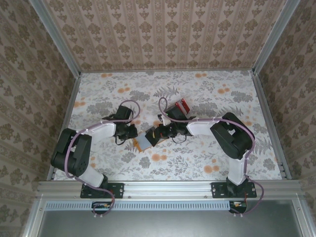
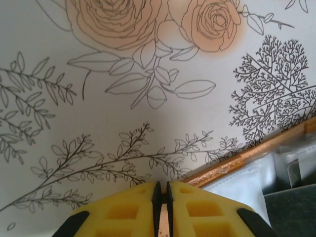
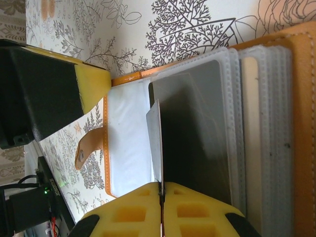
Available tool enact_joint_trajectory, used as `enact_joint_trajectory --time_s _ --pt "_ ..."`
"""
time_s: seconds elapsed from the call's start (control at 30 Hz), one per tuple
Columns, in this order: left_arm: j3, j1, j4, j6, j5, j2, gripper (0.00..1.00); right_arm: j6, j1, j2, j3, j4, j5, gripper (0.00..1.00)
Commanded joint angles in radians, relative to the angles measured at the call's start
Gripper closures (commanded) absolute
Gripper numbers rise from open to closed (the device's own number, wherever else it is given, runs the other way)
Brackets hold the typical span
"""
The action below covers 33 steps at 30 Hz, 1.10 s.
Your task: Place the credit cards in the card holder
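Now left gripper (image 2: pixel 161 186) pinches the card holder (image 2: pixel 232 166), right gripper (image 3: pixel 160 190) clamps a credit card (image 3: pixel 154 143)

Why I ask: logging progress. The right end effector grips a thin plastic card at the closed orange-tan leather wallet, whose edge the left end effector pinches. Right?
No: the orange-tan leather wallet is open; the right wrist view shows its clear plastic sleeves fanned out. The right end effector does grip the thin plastic card, and the left end effector pinches the wallet's edge.
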Motion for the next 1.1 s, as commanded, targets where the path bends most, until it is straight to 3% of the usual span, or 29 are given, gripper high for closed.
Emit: enact_joint_trajectory --time_s 0.0,0.2,0.63,1.07 --pt "-0.024 -0.001 0.007 -0.002 0.0 0.052 0.85 -0.013 -0.003 0.037 0.021 -0.009 -0.016 0.92" --pt "-0.018 -0.002 0.009 0.0 0.007 0.063 0.86 -0.016 -0.002 0.053 0.038 -0.006 -0.002 0.92" --pt "-0.023 -0.007 0.013 -0.007 0.012 0.056 0.87 -0.016 0.03 0.025 0.028 0.009 0.182 0.93" --pt "-0.023 -0.009 0.022 -0.009 0.021 0.061 0.88 -0.025 0.069 0.03 0.038 0.002 0.27 0.93"
